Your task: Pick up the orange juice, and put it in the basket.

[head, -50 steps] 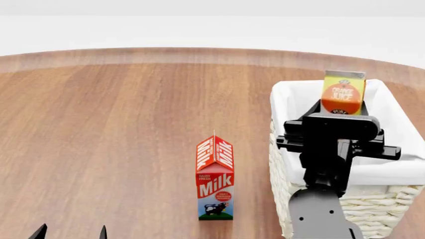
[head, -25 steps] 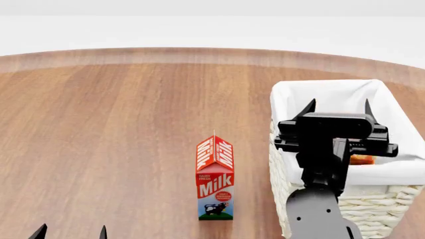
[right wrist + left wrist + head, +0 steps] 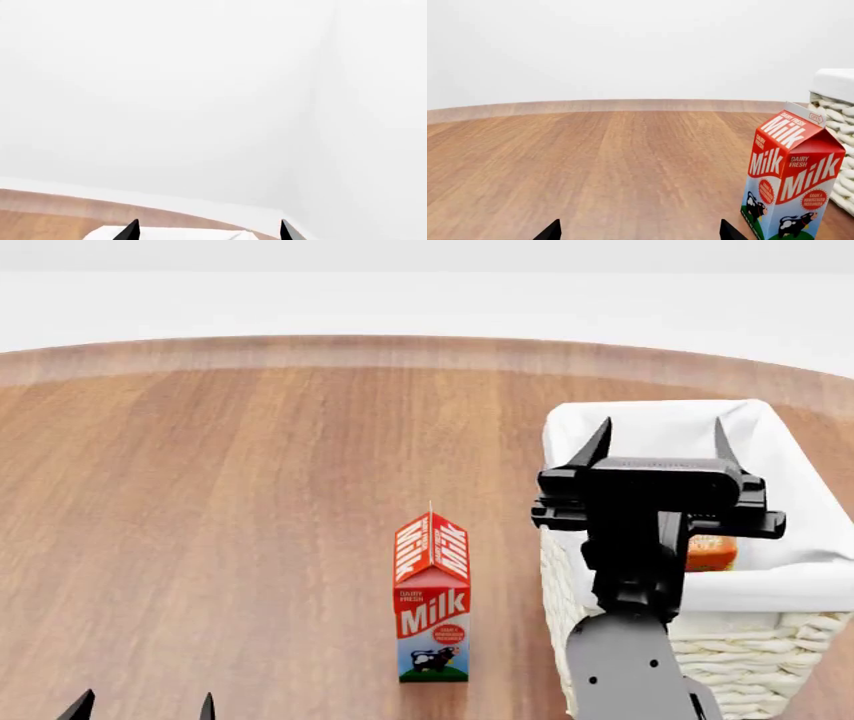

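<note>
A bare simulated test scene, not a lived-in room. A broad wood-grain counter point(image 3: 240, 500) with a curved far edge fills most of the head view, and beyond it there is only flat, featureless white wall, with one plain corner seam visible in the right wrist view. The few props hint at a kitchen or grocery setting: a Milk carton point(image 3: 431, 600) standing upright near the middle, and a lined wicker basket point(image 3: 747, 655) at the right.
</note>
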Robot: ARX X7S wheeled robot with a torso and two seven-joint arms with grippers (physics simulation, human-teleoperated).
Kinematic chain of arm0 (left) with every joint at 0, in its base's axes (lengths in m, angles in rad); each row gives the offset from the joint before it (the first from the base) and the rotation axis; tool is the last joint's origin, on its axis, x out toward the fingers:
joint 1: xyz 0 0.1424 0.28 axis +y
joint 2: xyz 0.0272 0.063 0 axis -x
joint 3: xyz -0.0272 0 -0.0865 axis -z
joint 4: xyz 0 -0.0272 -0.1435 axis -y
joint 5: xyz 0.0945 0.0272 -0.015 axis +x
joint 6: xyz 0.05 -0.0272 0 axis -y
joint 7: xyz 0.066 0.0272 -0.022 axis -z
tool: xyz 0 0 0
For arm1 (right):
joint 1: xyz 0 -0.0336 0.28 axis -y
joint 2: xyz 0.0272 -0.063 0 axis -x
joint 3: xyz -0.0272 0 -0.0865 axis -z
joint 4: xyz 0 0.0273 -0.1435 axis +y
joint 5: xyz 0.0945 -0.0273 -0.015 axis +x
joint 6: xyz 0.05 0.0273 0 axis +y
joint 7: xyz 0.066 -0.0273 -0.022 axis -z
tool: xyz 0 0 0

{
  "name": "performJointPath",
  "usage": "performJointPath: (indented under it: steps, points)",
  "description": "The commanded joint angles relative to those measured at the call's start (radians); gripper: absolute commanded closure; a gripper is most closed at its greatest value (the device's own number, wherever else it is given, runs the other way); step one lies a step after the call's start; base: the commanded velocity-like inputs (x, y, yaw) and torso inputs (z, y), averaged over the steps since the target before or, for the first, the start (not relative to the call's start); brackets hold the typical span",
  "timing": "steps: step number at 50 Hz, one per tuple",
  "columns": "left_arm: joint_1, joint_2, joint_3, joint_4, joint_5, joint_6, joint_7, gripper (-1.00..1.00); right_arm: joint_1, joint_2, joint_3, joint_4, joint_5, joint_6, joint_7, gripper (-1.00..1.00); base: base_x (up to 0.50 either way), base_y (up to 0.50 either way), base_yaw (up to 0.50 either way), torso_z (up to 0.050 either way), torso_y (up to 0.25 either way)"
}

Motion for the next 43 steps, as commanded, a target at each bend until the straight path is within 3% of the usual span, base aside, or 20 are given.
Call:
performJointPath:
  steps: [1, 27, 43]
  points:
    - [-0.001, -0.001, 0.002, 0.0, -0.001, 0.001, -0.002, -1.0, -0.162, 0.065, 0.005, -0.451, 0.021, 0.185, -0.018, -1.0, 0.0, 0.0, 0.0, 0.0, 0.0]
    - [-0.002, -0.005, 0.007, -0.001, -0.005, 0.003, -0.006, -1.0, -0.378, 0.179, 0.013, -1.029, 0.05, 0.391, -0.012, -1.0, 0.0, 0.0, 0.0, 0.0, 0.0]
    - [-0.003, -0.006, 0.01, -0.001, -0.007, 0.004, -0.008, -1.0, -0.437, 0.206, 0.014, -1.162, 0.058, 0.419, -0.006, -1.0, 0.0, 0.0, 0.0, 0.0, 0.0]
